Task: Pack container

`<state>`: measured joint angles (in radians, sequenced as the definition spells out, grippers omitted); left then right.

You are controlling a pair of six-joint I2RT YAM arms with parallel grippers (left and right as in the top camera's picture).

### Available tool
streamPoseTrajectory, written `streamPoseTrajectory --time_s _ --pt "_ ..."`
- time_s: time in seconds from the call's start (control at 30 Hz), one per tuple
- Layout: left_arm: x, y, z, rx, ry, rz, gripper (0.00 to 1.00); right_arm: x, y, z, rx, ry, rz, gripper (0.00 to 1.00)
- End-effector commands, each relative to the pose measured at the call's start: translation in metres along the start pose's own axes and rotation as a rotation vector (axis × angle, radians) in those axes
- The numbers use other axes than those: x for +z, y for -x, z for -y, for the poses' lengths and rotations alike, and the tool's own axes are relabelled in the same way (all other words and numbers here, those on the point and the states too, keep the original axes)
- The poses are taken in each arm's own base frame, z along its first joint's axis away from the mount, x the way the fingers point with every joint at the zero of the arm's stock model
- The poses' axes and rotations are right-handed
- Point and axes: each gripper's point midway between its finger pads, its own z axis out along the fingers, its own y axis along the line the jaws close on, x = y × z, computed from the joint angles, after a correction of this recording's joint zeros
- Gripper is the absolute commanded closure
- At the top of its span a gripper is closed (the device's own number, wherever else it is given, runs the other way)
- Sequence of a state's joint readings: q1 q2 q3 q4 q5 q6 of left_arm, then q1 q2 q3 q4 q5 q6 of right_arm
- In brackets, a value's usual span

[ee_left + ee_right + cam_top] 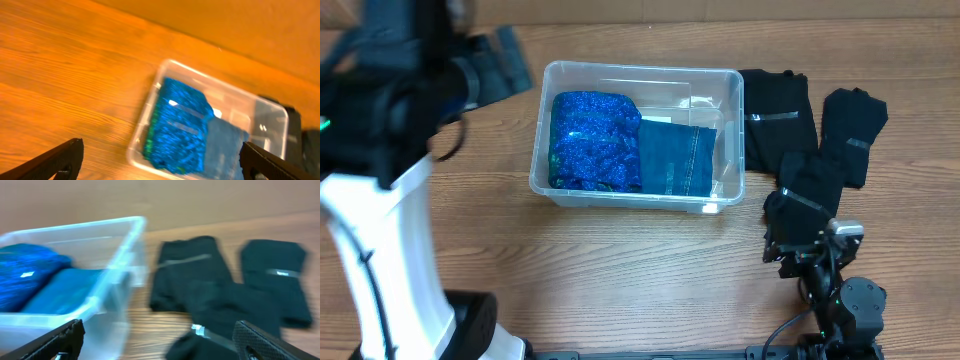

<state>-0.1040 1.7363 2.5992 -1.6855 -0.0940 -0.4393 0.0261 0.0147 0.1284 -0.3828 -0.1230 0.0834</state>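
Container (pixel 640 67), clear rounded plastic, holds sparkly blue fabric (pixel 592 140).

L gripper (pixel 161 159) — jaws spread, R gripper (pixel 157 336) — same

Container (pixel 650 68) on desk (pixel 620 270), mid-width, toward far edge. In container: folded garment (pixel 592 140) fills left half; second folded garment (pixel 677 157) just right of it, touching, around middle. Outside, on desk right of container: third garment (pixel 775 115) just beside container's right wall; fourth garment (pixel 852 130) farther right, near third. Fifth garment (pixel 807 190) before those two, between them, overlapping third garment's near end.
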Motion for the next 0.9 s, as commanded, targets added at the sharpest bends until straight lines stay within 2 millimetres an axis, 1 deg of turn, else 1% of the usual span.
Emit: streamPoseTrajectory --time_s 0.0,0.07,0.13,0.2,0.27,0.3,0.37,0.43,0.5,0.53,0.6,0.63,0.7,0.77,0.87 --pt "-0.023 0.009 -0.029 0.071 0.036 0.061 0.00 -0.007 -0.011 -0.045 0.089 0.265 -0.063 0.00" --pt "-0.033 0.013 -0.041 0.103 0.058 0.089 0.00 -0.006 -0.011 -0.044 0.188 0.256 -0.072 0.00" --pt "-0.039 0.014 -0.047 0.099 0.069 0.104 0.00 -0.007 0.002 -0.046 0.260 0.267 -0.034 0.00" --pt "-0.040 0.014 -0.048 0.095 0.070 0.107 0.00 -0.011 0.024 -0.046 0.292 0.265 0.021 0.00" --pt "-0.039 0.015 -0.048 0.095 0.071 0.104 0.00 -0.016 0.044 -0.040 0.308 0.213 0.055 0.00" --pt "-0.037 0.015 -0.048 0.095 0.072 0.100 0.00 -0.019 0.059 -0.033 0.316 0.150 0.054 0.00" --pt "-0.035 0.015 -0.048 0.095 0.073 0.096 0.00 -0.020 0.070 -0.021 0.331 0.055 0.018 0.00" --pt "-0.035 0.015 -0.048 0.095 0.073 0.096 0.00 -0.017 0.075 -0.009 0.345 -0.042 -0.050 0.00" --pt "-0.035 0.015 -0.048 0.095 0.073 0.096 0.00 -0.008 0.075 0.005 0.360 -0.151 -0.160 0.00" --pt "-0.035 0.015 -0.048 0.095 0.073 0.096 0.00 -0.002 0.073 0.008 0.369 -0.177 -0.216 0.00" --pt "-0.035 0.015 -0.048 0.095 0.073 0.096 0.00 0.011 0.066 0.014 0.396 -0.215 -0.342 0.00" --pt "-0.035 0.015 -0.048 0.095 0.073 0.096 0.00 0.021 0.062 0.018 0.407 -0.223 -0.419 0.00" --pt "-0.035 0.015 -0.048 0.095 0.073 0.096 0.00 0.038 0.055 0.026 0.429 -0.224 -0.511 0.00" --pt "-0.035 0.015 -0.048 0.095 0.073 0.096 0.00 0.057 0.041 0.043 0.520 -0.233 -0.604 0.00" --pt "-0.035 0.015 -0.048 0.095 0.073 0.096 0.00 0.076 0.012 0.074 0.659 -0.221 -0.697 0.00"
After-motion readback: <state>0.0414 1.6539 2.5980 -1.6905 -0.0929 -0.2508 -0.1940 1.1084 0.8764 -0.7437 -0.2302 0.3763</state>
